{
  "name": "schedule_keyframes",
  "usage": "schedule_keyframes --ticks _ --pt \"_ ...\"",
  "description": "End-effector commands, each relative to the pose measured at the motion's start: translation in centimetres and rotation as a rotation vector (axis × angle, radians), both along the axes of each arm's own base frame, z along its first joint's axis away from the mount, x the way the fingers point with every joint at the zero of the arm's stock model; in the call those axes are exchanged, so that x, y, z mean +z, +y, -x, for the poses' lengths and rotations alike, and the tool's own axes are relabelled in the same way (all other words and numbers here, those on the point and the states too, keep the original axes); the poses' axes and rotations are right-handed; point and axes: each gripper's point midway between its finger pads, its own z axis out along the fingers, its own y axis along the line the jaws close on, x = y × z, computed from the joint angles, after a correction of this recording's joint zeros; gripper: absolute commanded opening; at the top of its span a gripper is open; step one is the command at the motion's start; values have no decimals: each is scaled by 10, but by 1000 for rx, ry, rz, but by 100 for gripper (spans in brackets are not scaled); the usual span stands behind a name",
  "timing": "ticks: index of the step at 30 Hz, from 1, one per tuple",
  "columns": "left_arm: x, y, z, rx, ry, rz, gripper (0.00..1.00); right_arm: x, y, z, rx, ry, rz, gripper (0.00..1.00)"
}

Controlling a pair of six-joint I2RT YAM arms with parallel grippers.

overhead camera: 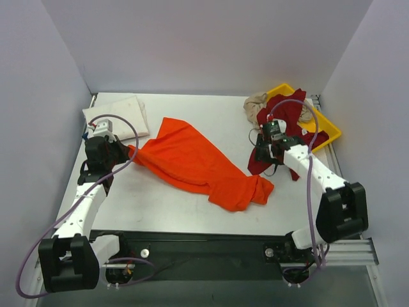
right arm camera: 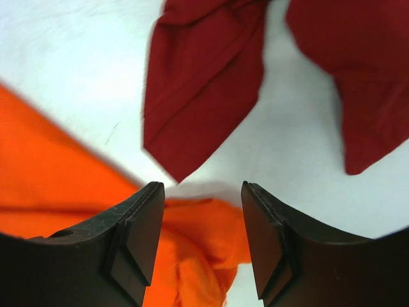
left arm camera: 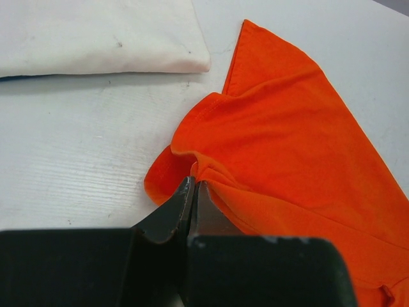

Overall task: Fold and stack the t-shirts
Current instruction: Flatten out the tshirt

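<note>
The bright orange t-shirt [overhead camera: 192, 163] lies stretched across the table's middle, its right end bunched up [right arm camera: 198, 256]. My left gripper [overhead camera: 126, 152] is shut on its left edge, and the left wrist view shows the jaws [left arm camera: 193, 183] pinching a fold of the orange cloth [left arm camera: 287, 141]. The white t-shirt [overhead camera: 118, 115] lies folded at the far left [left arm camera: 96, 32]. The dark red t-shirt [overhead camera: 281, 115] hangs out of the tray onto the table [right arm camera: 204, 83]. The beige t-shirt [overhead camera: 255, 102] is crumpled beside it. My right gripper [overhead camera: 263, 155] is open and empty [right arm camera: 201, 187], hovering above the orange bunch.
A yellow plastic tray [overhead camera: 327, 131] stands at the far right and holds part of the dark red and beige shirts. Grey walls close in the table at the back and both sides. A black rail runs along the near edge [overhead camera: 192, 240].
</note>
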Motion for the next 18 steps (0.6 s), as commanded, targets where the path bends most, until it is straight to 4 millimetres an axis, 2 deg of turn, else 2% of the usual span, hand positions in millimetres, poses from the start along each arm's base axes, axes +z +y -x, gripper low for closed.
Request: schedule_keyframes --ticks 1,5,7,9,10,13,14,16,18 --pt "16 -3 -9 -31 -72 -2 0 28 20 25 59 -114 -31 52" --pt "17 -6 -9 -41 -82 10 0 42 47 59 119 -200 -127 51" --pt "17 -5 -8 -36 -84 10 0 40 63 81 181 -206 -214 50" --pt "19 -4 -7 -30 -91 7 0 31 75 96 214 -186 -268 49" --pt "20 -3 -6 -22 -94 3 0 17 77 109 231 -154 -281 49" --pt "21 -3 -5 -23 -100 5 0 -2 91 129 254 -114 -327 47" --pt "23 -3 -5 -24 -105 5 0 -14 92 138 257 -85 -325 47" --pt "23 -3 -5 -23 -106 6 0 -22 103 148 276 -74 -347 45" --pt "21 -3 -5 -23 -102 7 0 -32 102 154 261 -62 -335 45"
